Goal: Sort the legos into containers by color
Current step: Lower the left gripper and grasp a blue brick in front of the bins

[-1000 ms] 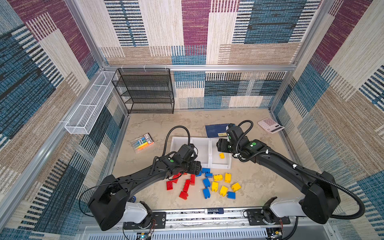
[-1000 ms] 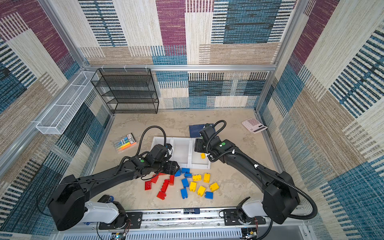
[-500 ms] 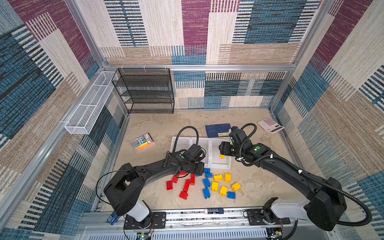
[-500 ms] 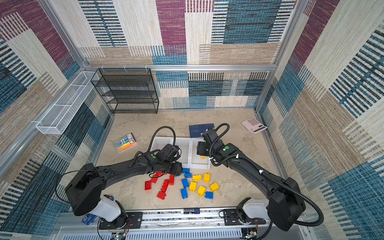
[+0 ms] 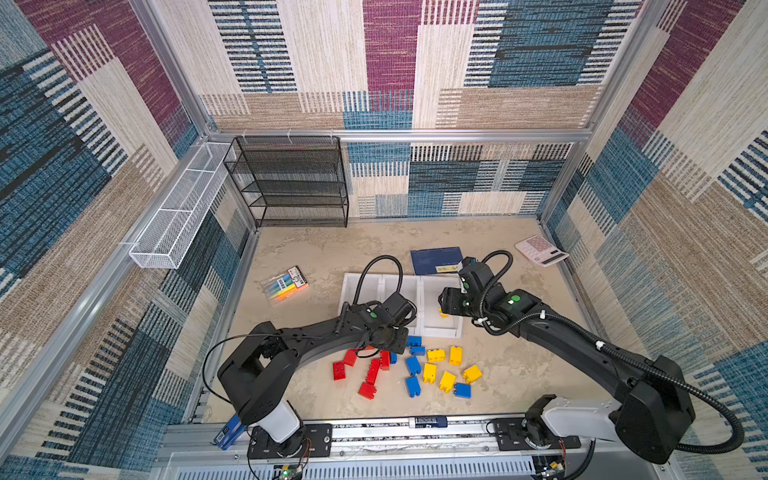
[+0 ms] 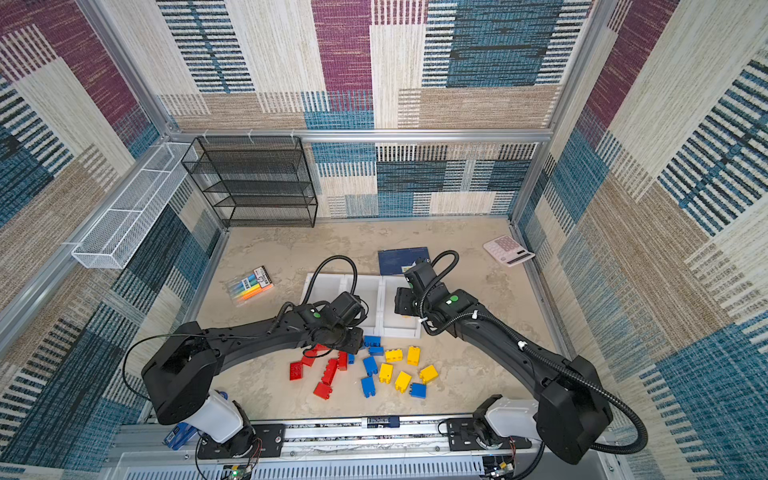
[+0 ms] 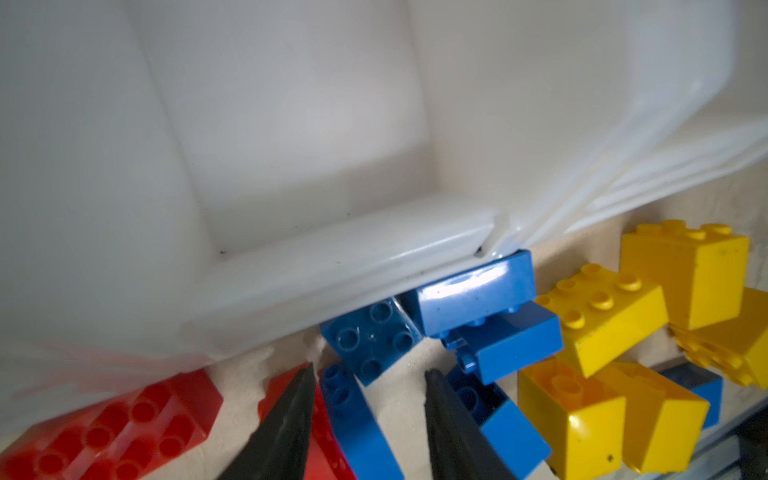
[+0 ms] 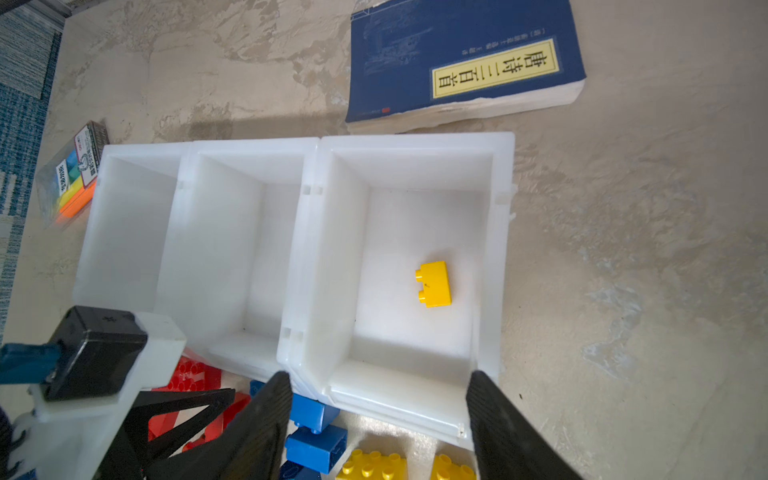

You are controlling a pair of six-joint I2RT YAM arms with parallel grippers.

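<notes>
Your left gripper [image 7: 369, 370] has just narrowed around a blue brick [image 7: 353, 415], bottom of frame, not yet clamped; blue sorting starts. Your right gripper [image 8: 379, 374] hangs released, empty.

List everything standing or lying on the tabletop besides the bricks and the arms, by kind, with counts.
white bins: 3
blue book: 1
pink calculator: 1
marker pack: 1
black mesh rack: 1
Total: 7

Red, blue and yellow legos [image 5: 429, 372], white containers [image 8: 415, 143], navy book [image 8: 457, 54].
</notes>
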